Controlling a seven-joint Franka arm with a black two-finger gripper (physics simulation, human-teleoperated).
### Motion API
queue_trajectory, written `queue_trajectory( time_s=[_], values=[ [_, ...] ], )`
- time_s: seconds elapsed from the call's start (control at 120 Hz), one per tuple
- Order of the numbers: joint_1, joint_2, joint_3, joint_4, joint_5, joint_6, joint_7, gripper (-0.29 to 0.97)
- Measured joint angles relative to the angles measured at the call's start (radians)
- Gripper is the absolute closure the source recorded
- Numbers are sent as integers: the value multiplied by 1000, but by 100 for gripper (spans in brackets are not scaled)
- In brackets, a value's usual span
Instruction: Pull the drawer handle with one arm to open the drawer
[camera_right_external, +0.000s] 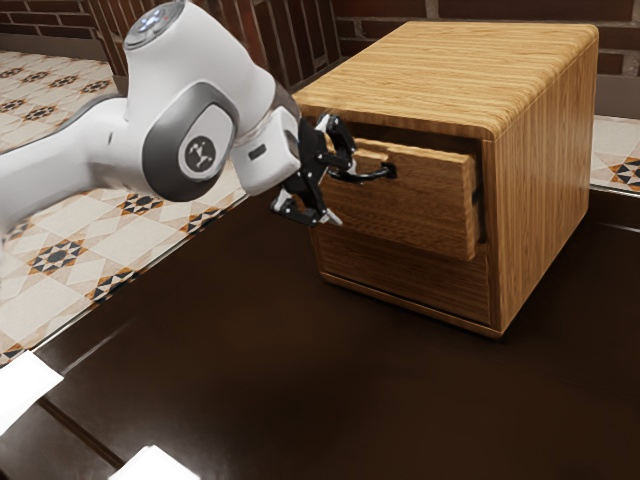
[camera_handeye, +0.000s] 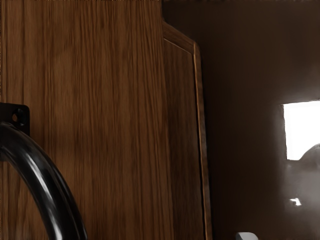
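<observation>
A light wooden cabinet (camera_right_external: 540, 180) stands on the dark table. Its top drawer (camera_right_external: 420, 205) sticks out a short way from the cabinet front, leaving a dark gap along its top and right side. A black curved handle (camera_right_external: 375, 174) is mounted on the drawer front. My black gripper (camera_right_external: 322, 175) is at the handle's left end, with one finger above and one below it, spread wide apart, so it is open. In the wrist view the black handle (camera_handeye: 40, 180) arcs close under my hand against the drawer's wood grain (camera_handeye: 100, 125).
A lower drawer front (camera_right_external: 400, 270) sits flush under the top one. The dark glossy table (camera_right_external: 300, 380) stretches in front of the cabinet. White flat patches (camera_right_external: 20, 385) lie at its front left corner. A patterned tile floor (camera_right_external: 90, 230) lies beyond the table's left edge.
</observation>
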Motion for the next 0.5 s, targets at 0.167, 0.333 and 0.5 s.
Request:
queue_trajectory(
  time_s=[0.167, 0.333, 0.5],
  values=[
    [-8, -71, 2, -83, 3, 1, -3, 35],
    [-10, -147, 4, -163, 8, 6, -5, 42],
    [-4, -207, 7, -229, 14, 11, -6, 39]
  ],
)
